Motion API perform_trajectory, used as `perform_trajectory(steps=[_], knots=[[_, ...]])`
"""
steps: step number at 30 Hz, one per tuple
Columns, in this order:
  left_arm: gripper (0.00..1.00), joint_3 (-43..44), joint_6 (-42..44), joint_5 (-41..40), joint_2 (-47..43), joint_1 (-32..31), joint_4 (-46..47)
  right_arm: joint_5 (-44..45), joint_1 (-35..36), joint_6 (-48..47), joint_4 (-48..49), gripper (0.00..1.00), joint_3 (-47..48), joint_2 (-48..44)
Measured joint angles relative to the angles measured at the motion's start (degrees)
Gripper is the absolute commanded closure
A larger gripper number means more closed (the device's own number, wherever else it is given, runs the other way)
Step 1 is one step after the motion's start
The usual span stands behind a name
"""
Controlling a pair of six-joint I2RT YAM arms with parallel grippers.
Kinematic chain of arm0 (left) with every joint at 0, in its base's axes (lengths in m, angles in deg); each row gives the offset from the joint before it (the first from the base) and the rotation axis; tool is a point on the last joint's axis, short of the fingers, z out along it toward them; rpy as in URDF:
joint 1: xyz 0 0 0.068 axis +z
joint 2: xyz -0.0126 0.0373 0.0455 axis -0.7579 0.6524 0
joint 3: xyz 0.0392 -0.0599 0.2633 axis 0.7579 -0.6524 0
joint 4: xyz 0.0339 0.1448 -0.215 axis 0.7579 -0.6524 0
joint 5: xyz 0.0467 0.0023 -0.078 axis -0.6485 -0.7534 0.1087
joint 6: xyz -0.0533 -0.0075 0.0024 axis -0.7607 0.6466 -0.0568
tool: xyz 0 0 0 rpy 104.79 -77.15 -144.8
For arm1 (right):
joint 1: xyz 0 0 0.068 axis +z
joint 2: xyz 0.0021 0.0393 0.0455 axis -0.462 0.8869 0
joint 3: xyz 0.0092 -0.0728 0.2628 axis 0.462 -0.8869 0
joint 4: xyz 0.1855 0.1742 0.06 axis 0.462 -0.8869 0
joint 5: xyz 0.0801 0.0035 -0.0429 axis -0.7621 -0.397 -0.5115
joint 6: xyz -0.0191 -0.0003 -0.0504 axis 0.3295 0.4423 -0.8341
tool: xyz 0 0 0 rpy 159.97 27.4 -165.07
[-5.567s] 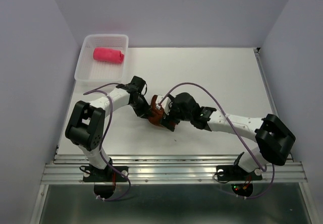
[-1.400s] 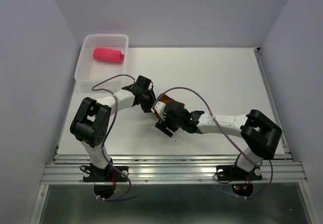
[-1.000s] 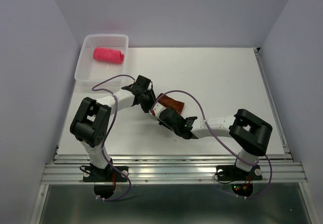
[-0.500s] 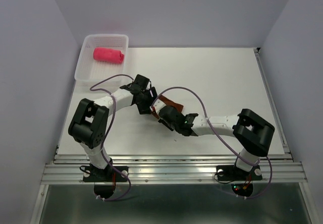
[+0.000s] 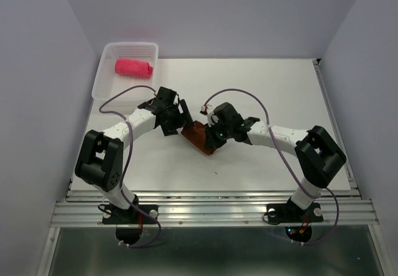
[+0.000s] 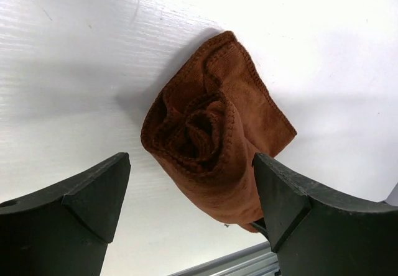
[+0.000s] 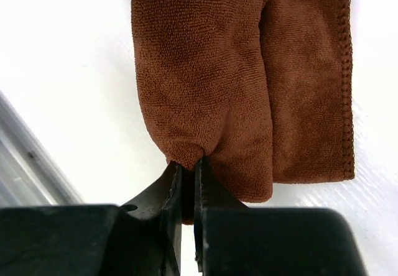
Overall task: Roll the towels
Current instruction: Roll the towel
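Note:
The rust brown towel (image 5: 198, 138) hangs from my right gripper, loosely rolled. In the left wrist view its spiral end (image 6: 198, 130) faces the camera. My left gripper (image 5: 180, 122) stands open just left of it, its fingers (image 6: 93, 195) wide apart and clear of the cloth. My right gripper (image 5: 212, 138) is shut on a pinched fold at the brown towel's (image 7: 205, 71) near edge, the jaws (image 7: 186, 173) almost together on the cloth. The pink-red towel (image 5: 134, 68) lies rolled in the basket.
A white perforated basket (image 5: 99, 83) stands at the table's back left corner. The metal rail (image 5: 211, 211) of the arm bases runs along the near edge. Purple cables loop above both arms.
My left gripper has opened and let go of the brown towel. My right gripper has shut on the towel's edge, and it has come down a little.

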State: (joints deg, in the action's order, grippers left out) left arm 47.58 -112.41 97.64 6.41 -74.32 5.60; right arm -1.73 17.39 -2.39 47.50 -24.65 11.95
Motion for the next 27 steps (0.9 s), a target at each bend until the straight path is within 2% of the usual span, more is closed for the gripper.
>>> perform_trajectory(steps=[13, 14, 15, 27], knots=[[0.07, -0.61, 1.70, 0.35, -3.67, 0.39, 1.18, -24.20, -13.31, 8.70, -1.70, 0.99, 6.62, 9.29], [0.02, -0.90, 1.95, 0.70, -3.91, 0.39, 1.38, -25.81, -14.25, 9.31, -1.81, 0.99, 7.26, 10.14], [0.01, -1.11, 2.10, 0.92, -4.02, 0.39, 1.62, -27.74, -15.63, 10.21, -1.95, 0.99, 8.24, 11.58], [0.01, -4.61, 3.19, 6.62, -4.44, 0.39, 7.54, -40.22, -22.12, 19.15, -2.97, 0.99, 13.79, 20.22]])
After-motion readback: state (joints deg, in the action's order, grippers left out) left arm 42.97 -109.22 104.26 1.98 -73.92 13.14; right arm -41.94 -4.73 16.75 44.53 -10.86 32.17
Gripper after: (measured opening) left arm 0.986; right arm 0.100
